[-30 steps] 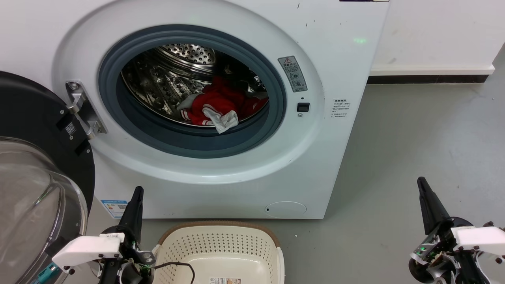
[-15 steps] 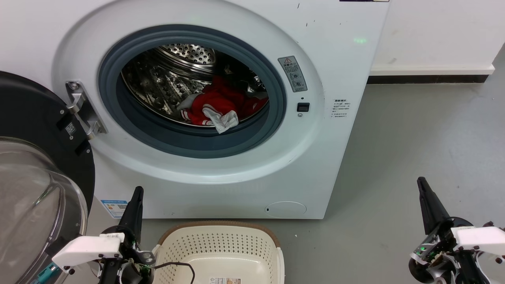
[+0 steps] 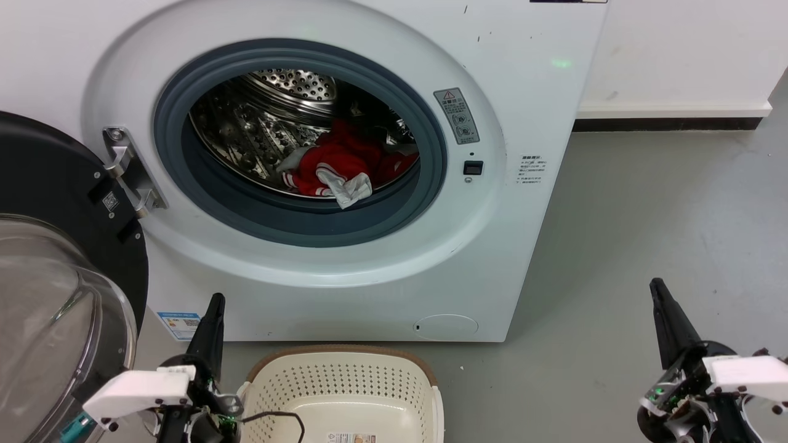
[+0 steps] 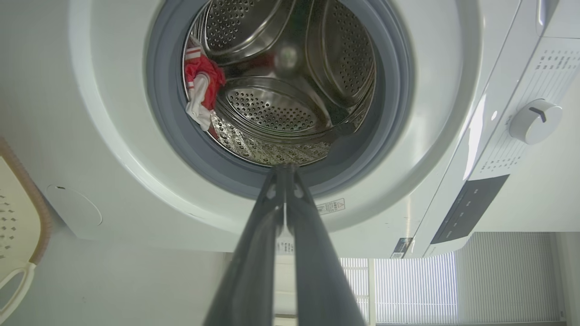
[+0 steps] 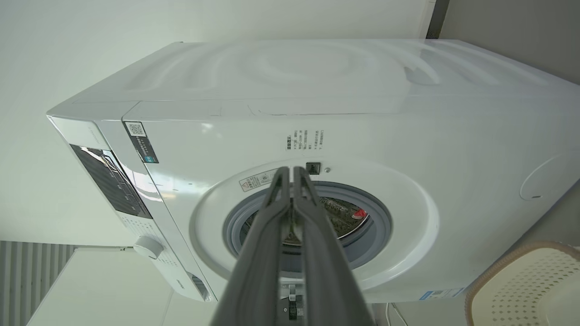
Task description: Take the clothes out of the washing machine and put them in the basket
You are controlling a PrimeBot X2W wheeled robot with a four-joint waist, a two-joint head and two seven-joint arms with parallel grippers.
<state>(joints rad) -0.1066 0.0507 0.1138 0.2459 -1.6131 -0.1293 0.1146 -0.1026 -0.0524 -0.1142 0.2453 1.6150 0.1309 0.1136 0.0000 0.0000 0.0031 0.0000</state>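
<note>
Clothes (image 3: 345, 161) heaped in drum (image 3: 258, 132), long axis left-right

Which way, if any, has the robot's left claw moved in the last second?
Yes, slightly: the left gripper has sunk a touch toward the head view's bottom edge, while the washing machine behind it stays in the same place.
</note>
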